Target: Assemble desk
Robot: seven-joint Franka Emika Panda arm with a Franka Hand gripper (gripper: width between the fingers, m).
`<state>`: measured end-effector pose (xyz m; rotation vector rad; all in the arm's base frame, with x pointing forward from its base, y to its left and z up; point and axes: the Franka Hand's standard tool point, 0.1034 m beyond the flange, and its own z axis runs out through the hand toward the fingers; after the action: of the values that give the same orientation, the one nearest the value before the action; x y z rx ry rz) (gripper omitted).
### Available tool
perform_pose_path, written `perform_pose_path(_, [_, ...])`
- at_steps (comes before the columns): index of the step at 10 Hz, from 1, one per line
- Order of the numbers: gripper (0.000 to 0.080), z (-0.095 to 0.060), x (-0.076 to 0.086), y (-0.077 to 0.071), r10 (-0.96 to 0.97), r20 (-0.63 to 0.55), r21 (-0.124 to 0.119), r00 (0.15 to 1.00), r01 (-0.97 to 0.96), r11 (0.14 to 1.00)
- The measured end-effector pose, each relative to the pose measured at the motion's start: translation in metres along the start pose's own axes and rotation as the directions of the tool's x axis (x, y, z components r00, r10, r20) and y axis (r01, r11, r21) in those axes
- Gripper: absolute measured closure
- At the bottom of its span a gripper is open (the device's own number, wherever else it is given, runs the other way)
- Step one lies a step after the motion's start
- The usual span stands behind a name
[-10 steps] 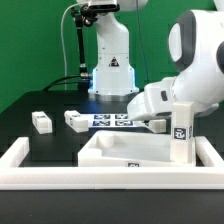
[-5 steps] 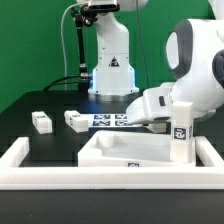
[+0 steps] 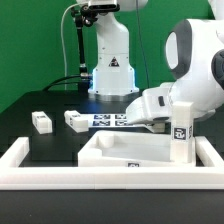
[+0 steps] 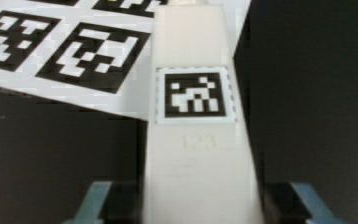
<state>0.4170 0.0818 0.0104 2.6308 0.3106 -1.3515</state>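
The white desk tabletop point(image 3: 125, 150) lies flat at the front, behind the barrier wall. One white leg point(image 3: 181, 130) stands upright at its corner on the exterior view's right. Two loose legs point(image 3: 41, 121) point(image 3: 76, 120) lie on the black table to the exterior view's left. My gripper point(image 3: 151, 122) is low over the table beside the marker board point(image 3: 108, 119). In the wrist view a fourth tagged leg point(image 4: 197, 110) lies lengthwise between my fingers point(image 4: 105, 205). My gripper point(image 4: 202, 208) is closed, with a dark finger pad on each side of the leg.
A long low white barrier wall point(image 3: 100, 178) runs along the front and up both sides. The robot base point(image 3: 110, 60) stands at the back. The marker board's tags point(image 4: 87, 50) show beside the leg in the wrist view.
The arm has shifted very slightly between the earliest frame and now. The legs and tabletop have not moved.
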Motion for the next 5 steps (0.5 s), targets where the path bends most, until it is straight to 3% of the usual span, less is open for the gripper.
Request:
perform_pose_path(3, [0.0511,0.000,0.000,0.000,0.000,0.000,0.000,1.000,0.000,1.000])
perform_pose_path(4, [0.0511,-0.006,-0.003,0.003,0.006,0.010,0.006,1.000,-0.006,1.000])
perform_pose_path(5, [0.0509,-0.033,-0.010,0.014,0.017,-0.005,0.017,1.000,-0.017,1.000])
